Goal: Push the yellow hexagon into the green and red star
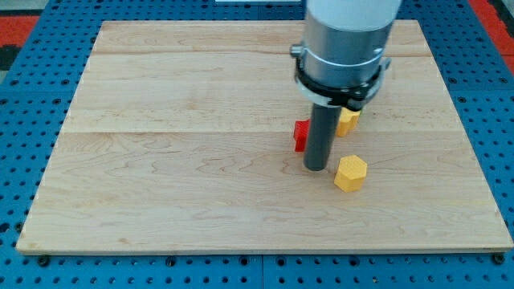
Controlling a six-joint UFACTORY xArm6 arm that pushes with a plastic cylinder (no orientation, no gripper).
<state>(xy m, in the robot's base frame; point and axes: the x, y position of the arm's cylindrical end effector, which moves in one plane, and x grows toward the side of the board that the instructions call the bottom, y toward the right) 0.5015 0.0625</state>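
My tip (316, 168) down on worktop (177, 185) | yellow hexagon (350, 172) just right of it | red block (300, 135) half-hidden behind rod | second yellow block (348, 120) beyond | no jaws here, just a rod

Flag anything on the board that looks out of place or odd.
Nothing looks damaged or spilled. My tip sits just left of the yellow hexagon; the rod partly hides a red block and another yellow block. Only a sliver of a green block shows.
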